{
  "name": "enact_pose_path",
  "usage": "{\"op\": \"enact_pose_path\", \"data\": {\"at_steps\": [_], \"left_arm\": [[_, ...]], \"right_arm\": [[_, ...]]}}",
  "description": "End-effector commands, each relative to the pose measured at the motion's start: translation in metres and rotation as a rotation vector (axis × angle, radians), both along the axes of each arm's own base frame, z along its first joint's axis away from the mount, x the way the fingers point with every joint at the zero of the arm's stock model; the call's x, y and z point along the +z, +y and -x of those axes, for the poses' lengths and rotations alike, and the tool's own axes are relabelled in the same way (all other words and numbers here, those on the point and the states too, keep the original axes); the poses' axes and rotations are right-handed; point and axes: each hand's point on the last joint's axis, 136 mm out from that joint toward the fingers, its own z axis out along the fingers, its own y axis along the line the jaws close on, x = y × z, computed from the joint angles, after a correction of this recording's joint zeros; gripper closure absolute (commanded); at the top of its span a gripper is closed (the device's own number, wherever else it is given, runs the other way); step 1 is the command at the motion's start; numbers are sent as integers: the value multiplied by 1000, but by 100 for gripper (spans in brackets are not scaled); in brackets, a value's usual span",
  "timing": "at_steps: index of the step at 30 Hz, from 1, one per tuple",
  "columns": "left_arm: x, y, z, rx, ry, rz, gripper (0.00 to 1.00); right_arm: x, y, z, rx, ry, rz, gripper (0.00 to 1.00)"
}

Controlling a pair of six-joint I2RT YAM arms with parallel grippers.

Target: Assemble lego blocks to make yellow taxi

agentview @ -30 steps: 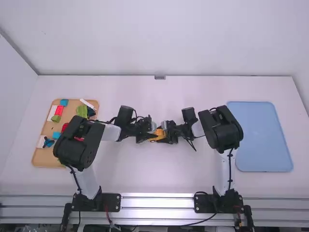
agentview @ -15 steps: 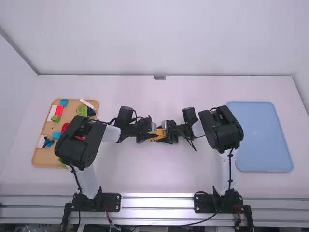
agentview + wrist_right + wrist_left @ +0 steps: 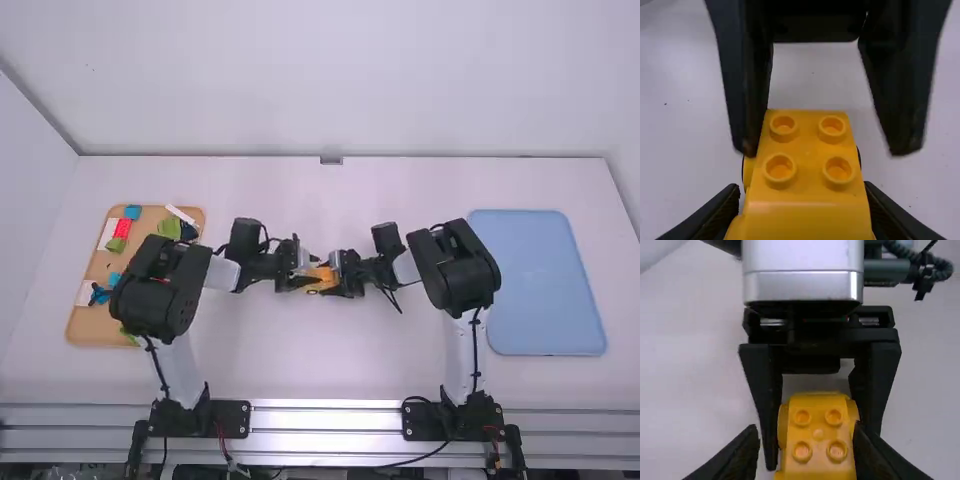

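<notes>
In the high view my left gripper (image 3: 307,279) and right gripper (image 3: 341,276) face each other mid-table, with the yellow taxi build (image 3: 323,280) between them. Its top carries a yellow block (image 3: 818,432) with four studs. In the left wrist view my left gripper (image 3: 807,436) stands open, its fingers on either side of the build with a gap at one side. The right wrist view has my right gripper (image 3: 802,191) shut on the yellow build (image 3: 807,165), below the studded top. Gripper fingers hide parts of the build's sides.
A tan tray (image 3: 88,325) at the far left holds several blocks in red, green, blue and white; the left arm's black elbow overlaps its right side. A blue tray (image 3: 545,285) lies at the right, beyond the right arm's elbow.
The left gripper has opened wider and risen a little. The right arm has shifted slightly left. The left elbow now covers the tray's red block.
</notes>
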Motion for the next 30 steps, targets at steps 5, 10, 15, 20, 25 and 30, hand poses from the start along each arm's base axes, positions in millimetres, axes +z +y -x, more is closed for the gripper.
{"op": "enact_pose_path", "data": {"at_steps": [5,10,15,20,25,30], "left_arm": [[11,38,-3,94,-15,34,1],[-3,75,-25,447,106,-80,1],[0,85,-21,524,60,-98,1],[-5,124,-34,840,67,-110,1],[-11,134,-29,902,58,-126,1],[-16,134,-28,910,103,-130,1]], "right_arm": [[-28,-11,-16,-103,-28,152,44],[-15,-31,-50,-238,-115,242,47],[20,-67,-89,-458,-110,295,50],[57,-160,-116,-767,-115,493,49],[90,-253,-116,-1074,-76,629,55],[108,-348,-116,-1393,28,554,46]]}}
